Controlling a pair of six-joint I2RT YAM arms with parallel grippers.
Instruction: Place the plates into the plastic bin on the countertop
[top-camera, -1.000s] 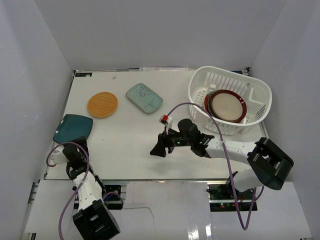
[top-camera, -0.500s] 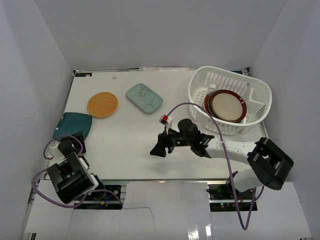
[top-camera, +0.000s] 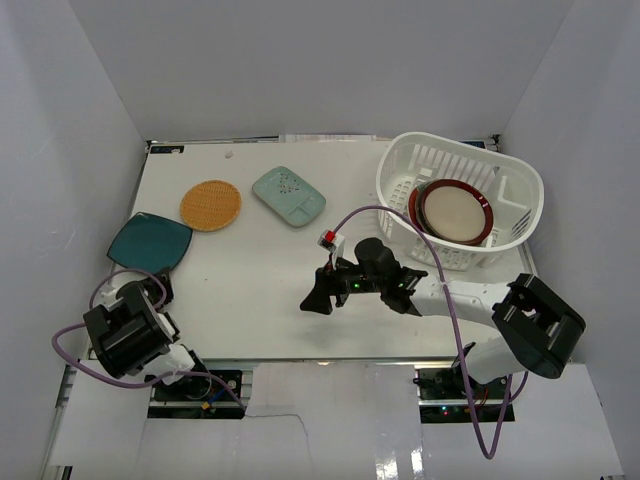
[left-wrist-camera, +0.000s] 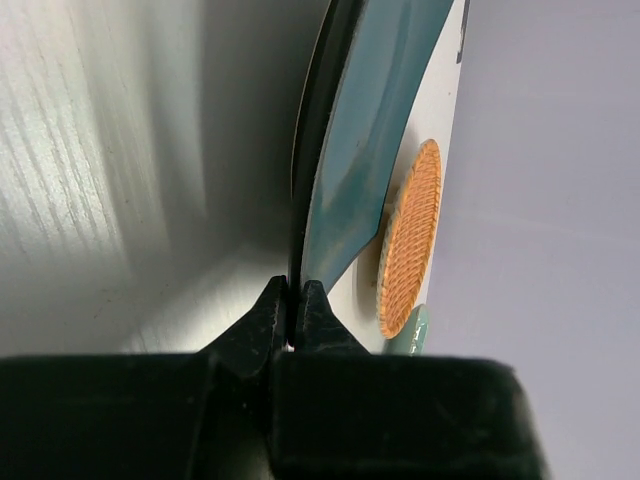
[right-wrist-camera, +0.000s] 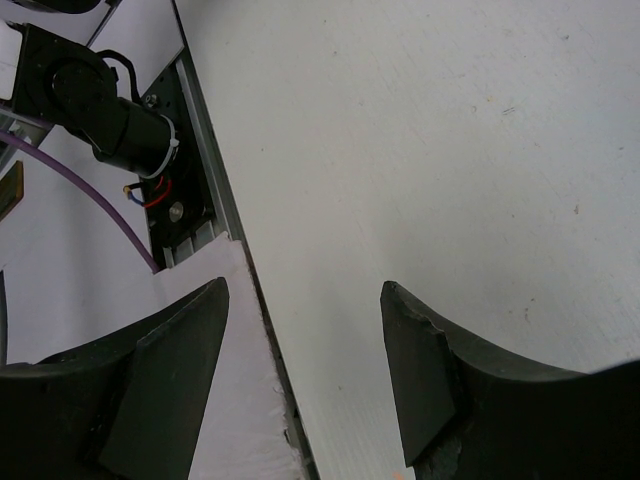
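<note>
In the left wrist view my left gripper (left-wrist-camera: 295, 291) is shut on the near rim of the dark teal squarish plate (left-wrist-camera: 368, 150), which stands edge-on between the fingers. From above, that plate (top-camera: 150, 241) sits at the countertop's (top-camera: 250, 270) left edge with the left gripper (top-camera: 153, 281) at its near side. Beyond it lie the orange woven-look plate (top-camera: 210, 205) and the mint plate (top-camera: 288, 195). The white plastic bin (top-camera: 522, 195) at the back right holds a red-rimmed cream plate (top-camera: 455, 212) leaning over others. My right gripper (top-camera: 318, 297) hovers open and empty over the middle of the countertop.
White walls enclose the countertop on three sides, the left one close to the teal plate. The right wrist view shows the countertop's near edge rail (right-wrist-camera: 215, 190) and a motor with purple cable (right-wrist-camera: 100, 105) beyond it.
My left gripper has shut on the dark teal plate's rim and its arm has swung round. The plate has shifted slightly toward the back right, nudging the orange plate. The right arm has not moved.
</note>
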